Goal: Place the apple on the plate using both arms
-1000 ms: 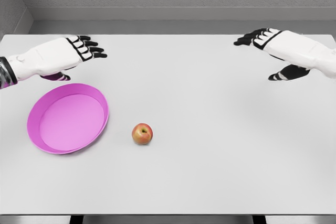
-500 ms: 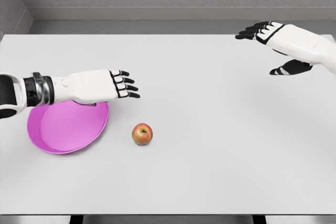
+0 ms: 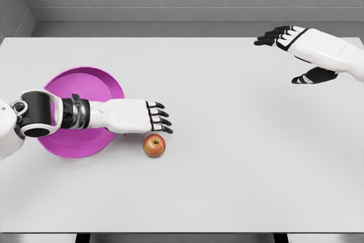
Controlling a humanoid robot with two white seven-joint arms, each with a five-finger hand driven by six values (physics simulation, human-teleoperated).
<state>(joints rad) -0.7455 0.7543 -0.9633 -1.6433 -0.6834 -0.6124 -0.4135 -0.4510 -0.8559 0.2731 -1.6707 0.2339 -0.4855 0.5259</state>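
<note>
Left hand (image 3: 139, 116), fingers spread and empty, hovers just behind the apple (image 3: 154, 145) toward the tabletop's left edge, nearer than the open right hand (image 3: 296, 41) at the far right corner.

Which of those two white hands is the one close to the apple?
The left hand, reaching over the pink plate just above the apple; the right hand hovers far away.

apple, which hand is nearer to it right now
Left. The left hand hovers just above and behind the apple, fingers spread, holding nothing. The right hand is far off at the table's back right corner.
</note>
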